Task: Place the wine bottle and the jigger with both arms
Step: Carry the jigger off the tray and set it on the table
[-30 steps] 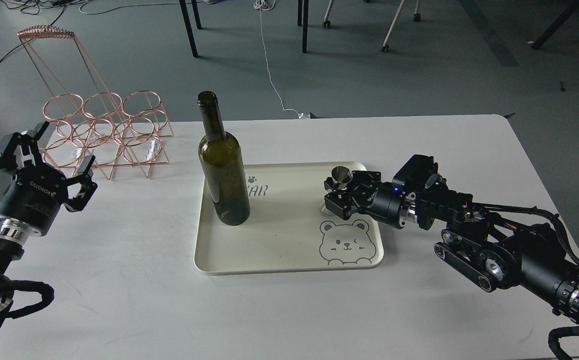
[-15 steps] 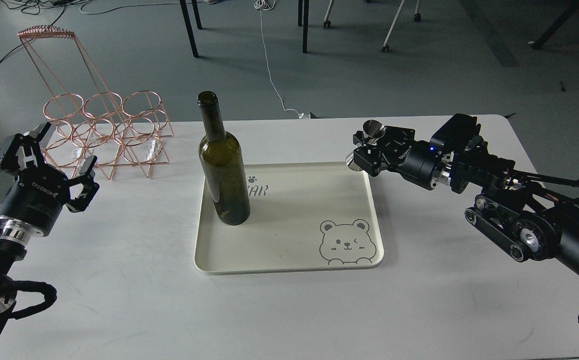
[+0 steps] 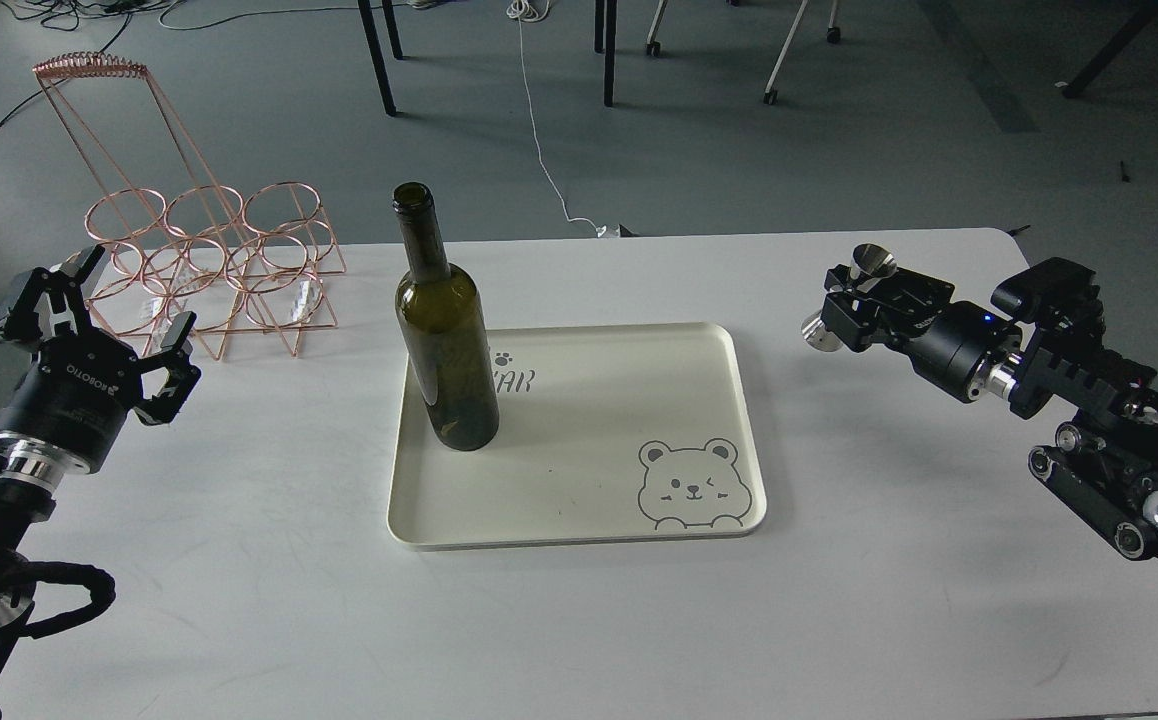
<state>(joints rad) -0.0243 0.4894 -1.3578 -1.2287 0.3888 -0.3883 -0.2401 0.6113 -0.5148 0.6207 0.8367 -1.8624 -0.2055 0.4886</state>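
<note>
So the tall dark olive-green glass wine bottle [image 3: 446, 320] stood upright at the left end of the cream tray [image 3: 579, 530] mid-frame, nearer my empty, spread-fingered left gripper [image 3: 129, 345], while my right gripper [image 3: 854, 305] at right clamped the small shiny steel jigger [image 3: 874, 262].

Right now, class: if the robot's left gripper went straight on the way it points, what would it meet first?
Probably the copper wire rack: the open left gripper points up-right at it, though depth is unclear.
</note>
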